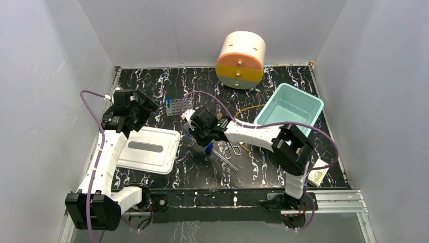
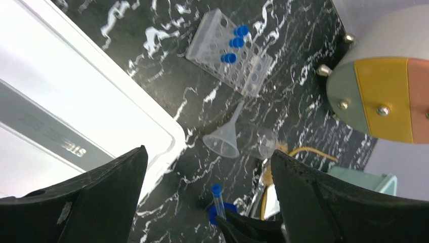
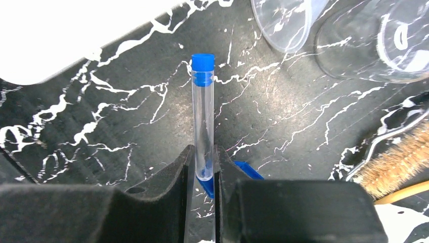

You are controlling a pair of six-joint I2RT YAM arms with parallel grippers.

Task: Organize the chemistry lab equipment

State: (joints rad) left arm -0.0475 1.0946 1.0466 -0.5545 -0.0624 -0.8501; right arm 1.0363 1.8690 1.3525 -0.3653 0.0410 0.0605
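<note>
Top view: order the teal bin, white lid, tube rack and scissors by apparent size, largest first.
1. teal bin and white lid: too alike to rank
2. clear tube rack
3. metal scissors, smallest

Both arms are the same kit: the left arm (image 1: 103, 162) and right arm (image 1: 253, 132) have smooth white link shells with chunky black joint housings. A purple cable (image 1: 82, 96) loops off each one. The right gripper (image 3: 204, 152) has matte black, foamy-looking wedge fingers (image 3: 152, 202), one with a tiny dimple.
</note>
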